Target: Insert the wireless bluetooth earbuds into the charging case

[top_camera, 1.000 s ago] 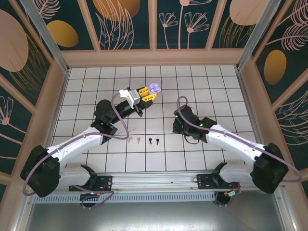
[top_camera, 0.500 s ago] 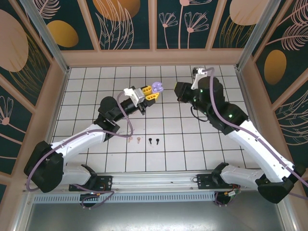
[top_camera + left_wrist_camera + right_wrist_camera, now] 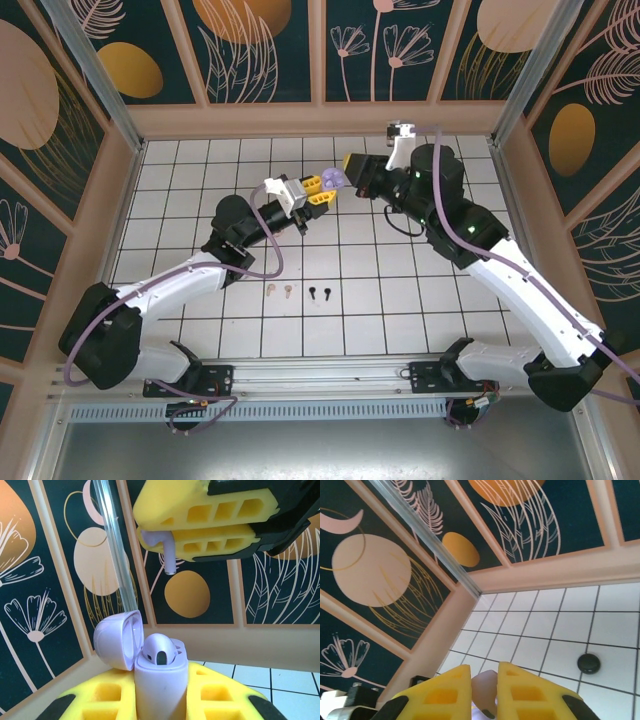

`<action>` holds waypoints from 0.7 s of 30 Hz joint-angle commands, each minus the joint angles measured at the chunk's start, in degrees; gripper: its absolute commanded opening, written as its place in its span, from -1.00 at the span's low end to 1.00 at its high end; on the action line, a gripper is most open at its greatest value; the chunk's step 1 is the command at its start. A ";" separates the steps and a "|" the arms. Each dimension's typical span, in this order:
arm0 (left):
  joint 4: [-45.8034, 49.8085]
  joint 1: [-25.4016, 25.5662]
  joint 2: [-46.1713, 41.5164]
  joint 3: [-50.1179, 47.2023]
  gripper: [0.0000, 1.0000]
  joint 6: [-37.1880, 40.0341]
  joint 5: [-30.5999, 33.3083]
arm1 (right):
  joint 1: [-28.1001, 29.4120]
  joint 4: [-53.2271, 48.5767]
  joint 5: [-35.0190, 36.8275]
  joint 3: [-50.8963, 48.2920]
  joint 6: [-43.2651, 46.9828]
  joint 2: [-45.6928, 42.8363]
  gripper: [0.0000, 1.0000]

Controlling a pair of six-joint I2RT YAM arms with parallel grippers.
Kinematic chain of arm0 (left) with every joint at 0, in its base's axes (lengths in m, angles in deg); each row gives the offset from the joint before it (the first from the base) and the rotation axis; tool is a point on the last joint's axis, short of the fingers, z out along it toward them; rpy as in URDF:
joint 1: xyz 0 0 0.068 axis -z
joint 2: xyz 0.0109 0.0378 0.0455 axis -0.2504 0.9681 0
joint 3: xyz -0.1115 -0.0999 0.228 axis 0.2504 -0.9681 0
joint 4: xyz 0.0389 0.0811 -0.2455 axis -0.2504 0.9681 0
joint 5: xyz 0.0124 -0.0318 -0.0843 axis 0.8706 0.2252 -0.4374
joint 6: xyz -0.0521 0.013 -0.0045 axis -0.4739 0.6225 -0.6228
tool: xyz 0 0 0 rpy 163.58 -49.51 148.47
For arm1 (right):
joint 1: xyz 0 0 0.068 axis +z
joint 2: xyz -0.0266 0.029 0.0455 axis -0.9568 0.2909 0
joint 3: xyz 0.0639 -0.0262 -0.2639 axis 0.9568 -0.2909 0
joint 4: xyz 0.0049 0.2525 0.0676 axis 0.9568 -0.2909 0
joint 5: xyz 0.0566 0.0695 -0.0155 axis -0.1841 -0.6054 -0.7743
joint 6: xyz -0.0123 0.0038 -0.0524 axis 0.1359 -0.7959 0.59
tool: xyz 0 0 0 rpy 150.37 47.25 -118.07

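Observation:
My left gripper [image 3: 322, 188] is shut on the lavender charging case [image 3: 159, 680], held upright with its lid [image 3: 116, 640] swung open to the left. One lavender earbud [image 3: 160, 652] sits in the case. Just above the case, my right gripper [image 3: 351, 164] is shut on a second lavender earbud [image 3: 167, 550], stem pointing down, apart from the case. In the right wrist view that earbud [image 3: 485, 692] shows between the yellow fingers [image 3: 445, 692]. Two pink earbuds [image 3: 279, 291] and two black earbuds [image 3: 319, 293] lie on the tiled floor near the arms.
A black round case [image 3: 589, 663] lies on the white tiles beyond the right gripper. Patterned walls [image 3: 320, 50] with a wooden ledge enclose the floor on three sides. The two arms meet above the far middle of the floor.
The right arm has lifted off the floor and swung up and left until its gripper hangs over the open case. The left gripper has shifted slightly right with the case.

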 commanded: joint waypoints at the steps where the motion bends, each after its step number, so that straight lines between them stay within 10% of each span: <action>1: -3.78 0.37 0.22 1.59 -1.00 -1.23 -0.82 | 1.46 4.82 -1.76 -0.85 -1.17 0.28 -0.69; 21: -4.50 0.37 -1.04 1.21 -1.00 -1.52 -0.80 | 3.42 7.04 1.28 -5.96 -2.51 -0.18 -0.71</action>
